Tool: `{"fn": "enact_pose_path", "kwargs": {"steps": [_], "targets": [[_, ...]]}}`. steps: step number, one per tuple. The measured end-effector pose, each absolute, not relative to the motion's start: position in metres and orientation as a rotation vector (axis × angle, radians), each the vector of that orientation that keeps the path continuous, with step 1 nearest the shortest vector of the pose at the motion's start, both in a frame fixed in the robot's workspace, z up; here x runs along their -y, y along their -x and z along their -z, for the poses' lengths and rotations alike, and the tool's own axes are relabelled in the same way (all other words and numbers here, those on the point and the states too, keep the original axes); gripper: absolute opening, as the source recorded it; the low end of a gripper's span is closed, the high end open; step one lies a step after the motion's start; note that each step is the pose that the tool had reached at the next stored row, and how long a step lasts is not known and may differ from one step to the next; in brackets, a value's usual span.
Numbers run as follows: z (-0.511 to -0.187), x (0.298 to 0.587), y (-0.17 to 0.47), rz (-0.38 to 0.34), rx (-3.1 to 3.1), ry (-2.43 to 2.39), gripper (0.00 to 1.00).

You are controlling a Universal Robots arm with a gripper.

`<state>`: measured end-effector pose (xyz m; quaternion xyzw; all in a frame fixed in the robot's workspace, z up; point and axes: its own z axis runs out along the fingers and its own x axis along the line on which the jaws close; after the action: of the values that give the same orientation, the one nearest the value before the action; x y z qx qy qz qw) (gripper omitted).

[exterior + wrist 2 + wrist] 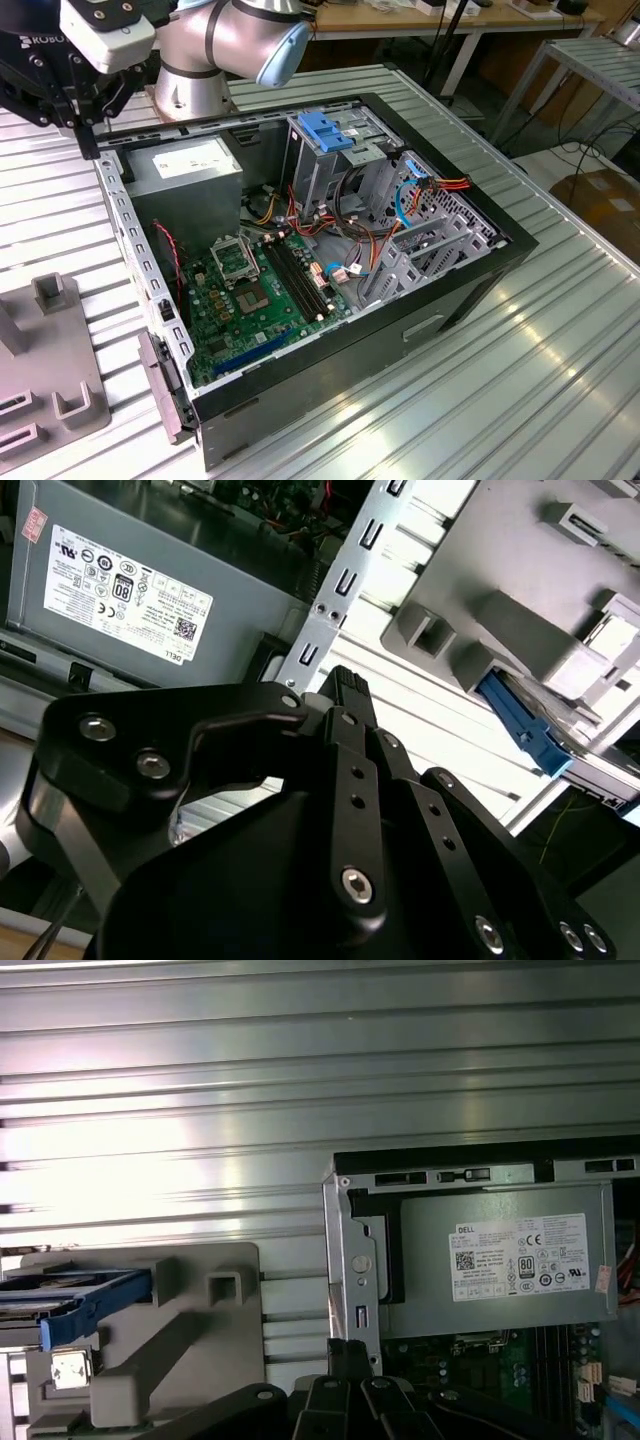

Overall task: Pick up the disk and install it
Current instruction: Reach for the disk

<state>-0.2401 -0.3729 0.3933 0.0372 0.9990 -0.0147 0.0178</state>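
The disk lies held in a grey fixture on the slatted table beside the open computer case; I see its dark flat body edge-on with a blue side rail. In the second wrist view the disk's blue rail sticks out from the fixture. My black gripper hangs above the case's corner by the power supply, apart from the disk. Its fingers meet at one tip with nothing between them. The gripper sits over the case's metal edge.
The open computer case fills the table's middle, with the motherboard, loose cables, a grey power-supply box with a white sticker, and a metal drive cage with a blue top. The grey fixture stands at the exterior view's left.
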Motion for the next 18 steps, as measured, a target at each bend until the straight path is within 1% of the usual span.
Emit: {"fn": "enact_pose_path", "kwargs": {"steps": [18], "targets": [[-0.393,0.372,0.271,0.046,-3.103,-0.116,0.1]]}}
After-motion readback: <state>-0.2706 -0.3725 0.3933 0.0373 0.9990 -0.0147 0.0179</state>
